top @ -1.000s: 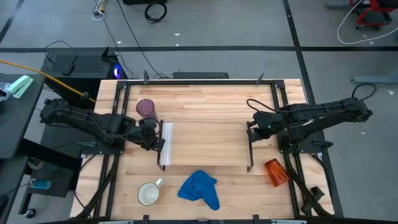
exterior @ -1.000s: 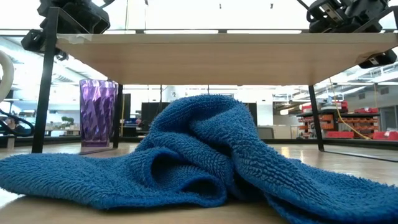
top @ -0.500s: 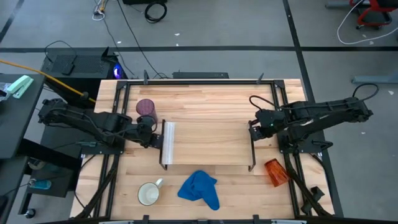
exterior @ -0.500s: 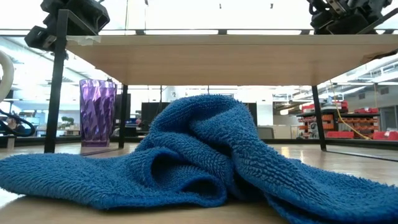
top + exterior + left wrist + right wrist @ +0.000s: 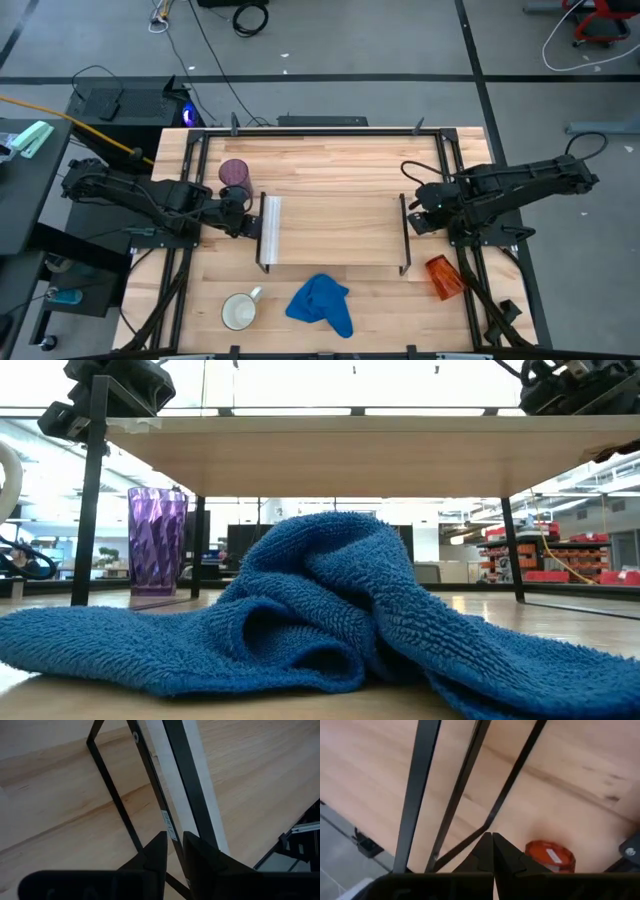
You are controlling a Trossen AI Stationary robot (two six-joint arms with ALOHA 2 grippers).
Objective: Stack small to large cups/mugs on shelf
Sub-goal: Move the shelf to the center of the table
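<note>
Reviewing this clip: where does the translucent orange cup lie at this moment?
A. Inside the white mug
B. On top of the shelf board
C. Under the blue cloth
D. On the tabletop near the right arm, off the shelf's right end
D. In the high view the orange cup lies on its side on the tabletop, beyond the right end of the shelf, near the right arm's base, apart from the white mug and the blue cloth.
</note>
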